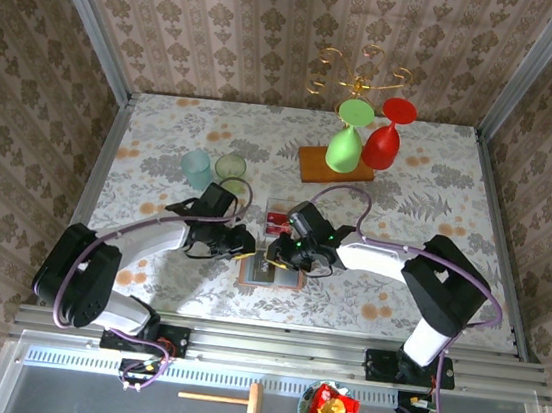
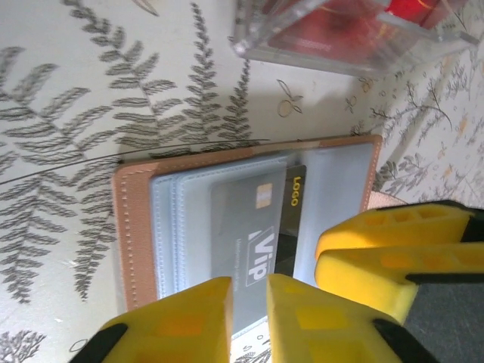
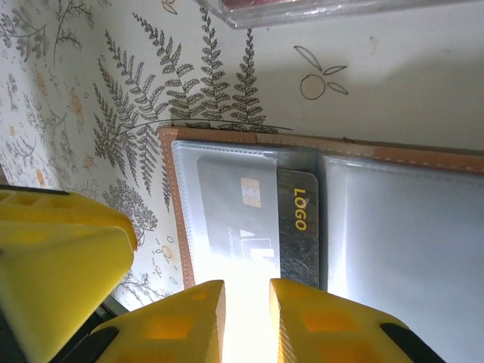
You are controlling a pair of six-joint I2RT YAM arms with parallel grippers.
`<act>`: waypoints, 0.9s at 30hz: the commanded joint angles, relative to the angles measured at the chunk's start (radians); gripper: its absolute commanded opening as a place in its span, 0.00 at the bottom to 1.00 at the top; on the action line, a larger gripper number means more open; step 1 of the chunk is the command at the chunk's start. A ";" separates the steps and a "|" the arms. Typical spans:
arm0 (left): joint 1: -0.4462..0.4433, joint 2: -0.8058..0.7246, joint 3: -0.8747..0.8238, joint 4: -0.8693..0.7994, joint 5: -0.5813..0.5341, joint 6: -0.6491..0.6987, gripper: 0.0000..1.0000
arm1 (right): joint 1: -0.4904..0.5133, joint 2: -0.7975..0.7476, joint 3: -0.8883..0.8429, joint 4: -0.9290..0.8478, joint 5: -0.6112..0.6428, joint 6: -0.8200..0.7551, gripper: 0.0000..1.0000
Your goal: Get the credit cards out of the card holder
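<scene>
— On the desk (image 1: 440, 186), item one?
— Card holder (image 1: 272, 279), lying open, lining up; one dark credit card (image 2: 249, 227) sits in its clear sleeve.
— End effectors?
— Left end effector (image 2: 249, 291) and right end effector (image 3: 247, 295), side by side at the holder's edge, fingers (image 2: 181, 318) nearly together on each; whether either grips anything, cannot tell.
— Beyond the holder?
— Clear box (image 1: 276, 219), red contents.

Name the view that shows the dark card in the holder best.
Left wrist: the card shows its chip, VIP and LOGO. Right wrist: glare washes out its near part. Top external: too small to make out.
</scene>
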 commanded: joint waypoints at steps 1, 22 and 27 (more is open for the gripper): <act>-0.029 0.029 0.020 0.004 0.006 -0.016 0.14 | -0.015 -0.030 -0.030 0.007 -0.012 -0.021 0.22; -0.051 0.125 -0.032 0.015 -0.044 -0.019 0.03 | -0.037 0.040 -0.051 0.041 -0.085 -0.040 0.22; -0.051 0.138 -0.032 0.003 -0.055 -0.009 0.02 | -0.041 0.046 -0.058 0.040 -0.085 -0.042 0.22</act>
